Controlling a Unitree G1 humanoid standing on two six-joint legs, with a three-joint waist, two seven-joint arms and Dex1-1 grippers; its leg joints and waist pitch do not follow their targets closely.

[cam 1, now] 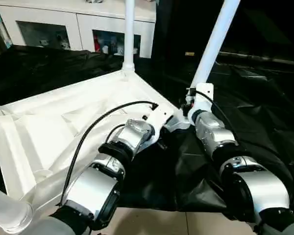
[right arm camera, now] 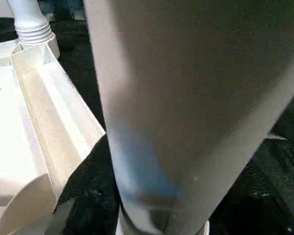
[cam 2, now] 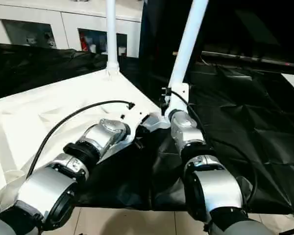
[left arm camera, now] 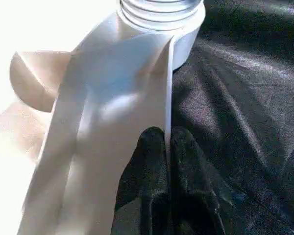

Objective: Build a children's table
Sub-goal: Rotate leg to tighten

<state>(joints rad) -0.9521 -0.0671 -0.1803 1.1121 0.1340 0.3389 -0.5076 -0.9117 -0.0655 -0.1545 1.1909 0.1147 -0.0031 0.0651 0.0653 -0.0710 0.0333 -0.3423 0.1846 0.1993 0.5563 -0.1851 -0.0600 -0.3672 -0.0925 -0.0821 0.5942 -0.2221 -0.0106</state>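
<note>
Now I am working at the near right corner of the upturned tabletop (cam 1: pixel 63 132); my left gripper (left arm camera: pixel 167 147), fingers pressed together, is nipping the tabletop's rim just short of that corner; my right gripper (cam 1: pixel 190 105) is clasping a leg (cam 1: pixel 213 46) whose long axis is tilting up and rightward from the corner socket; no readable writing anywhere.

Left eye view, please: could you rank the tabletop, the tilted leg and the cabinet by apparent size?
1. Tabletop, largest.
2. Cabinet, though cropped and farther away.
3. Tilted leg, smallest; the cabinet looks clearly larger.
</note>
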